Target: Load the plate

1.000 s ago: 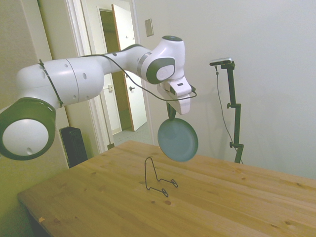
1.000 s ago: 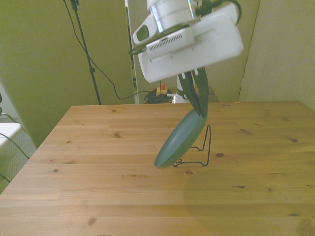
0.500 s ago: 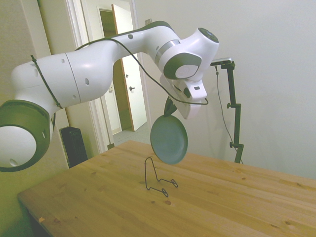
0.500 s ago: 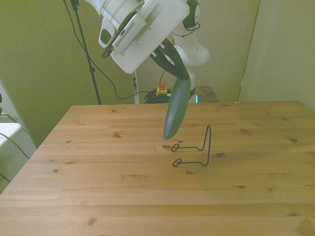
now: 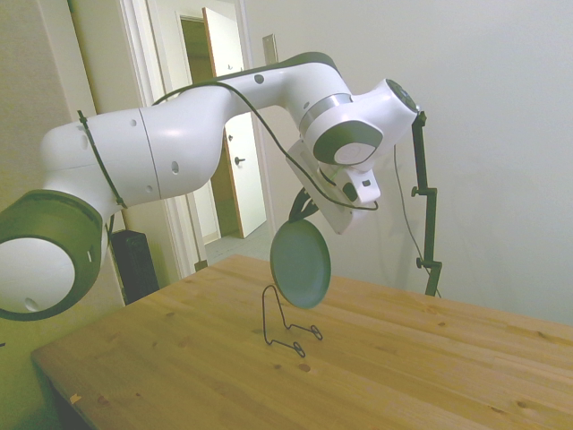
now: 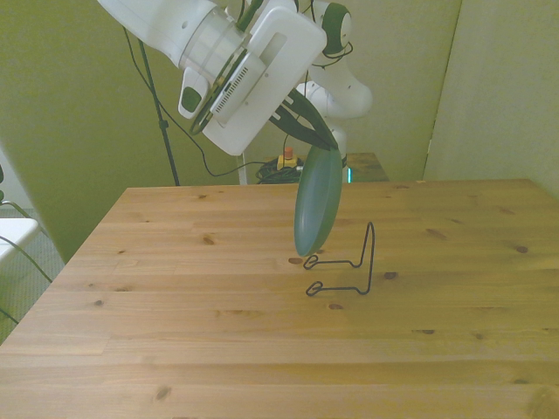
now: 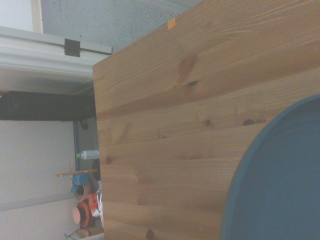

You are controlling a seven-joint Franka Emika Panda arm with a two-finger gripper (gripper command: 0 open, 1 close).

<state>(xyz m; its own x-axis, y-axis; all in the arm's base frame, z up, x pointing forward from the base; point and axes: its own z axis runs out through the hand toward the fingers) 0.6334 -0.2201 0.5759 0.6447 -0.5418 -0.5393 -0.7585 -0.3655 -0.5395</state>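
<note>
Hanging in mid-air, the round, shallow dark teal-green plate (image 5: 301,265) w/ low raised rim is held nearly on edge above the pale wooden plank table (image 5: 430,367), clear of the tabletop. White Franka arm (image 5: 179,152) reaches in from the side view's left; its two-finger gripper (image 5: 302,208) is pinched on the plate's upper rim, dark fingers (image 6: 307,129) clamped either side of the edge. In the front view the plate (image 6: 317,200) shows almost edge-on, slightly tilted, top edge leaning toward the front view's right, bottom edge toward the front view's left; gripper (image 6: 320,142) meets it at the top. Thin black wire stand (image 5: 285,321) sits on the table below the plate: upright loop plus two low prongs lying on the wood. Side view: plate's lower edge beside the stand's upright, below its top, not touching. Front view: stand (image 6: 349,264) lies just beside and below the plate, to the front view's right, w/ plate's lower rim near the prong ends; contact cannot be told there. Wrist view: part of the plate (image 7: 280,185) fills one corner, out of focus, w/ table planks (image 7: 170,125) and their knots behind it, plus floor and a dark box (image 7: 45,106) past the table edge. Background, side view: open white door (image 5: 235,107) and a dark speaker-like box (image 5: 134,262) on the floor.
</note>
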